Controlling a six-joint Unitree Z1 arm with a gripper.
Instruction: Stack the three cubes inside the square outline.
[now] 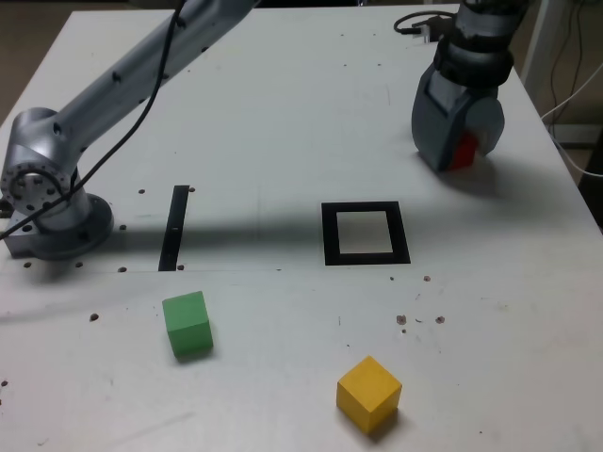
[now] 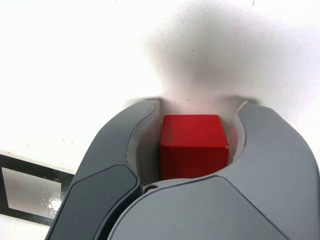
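Claw [image 2: 198, 107] at the exterior view's far right, around the red cube [image 2: 194, 145]; whether it pinches, I cannot tell. Square [image 1: 332, 235] nearer, right of centre; yellow cube [image 1: 368, 394] near right; green cube [image 1: 187, 323] near left.

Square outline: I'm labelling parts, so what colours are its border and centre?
Black border, white centre; the exterior view shows the square outline best.
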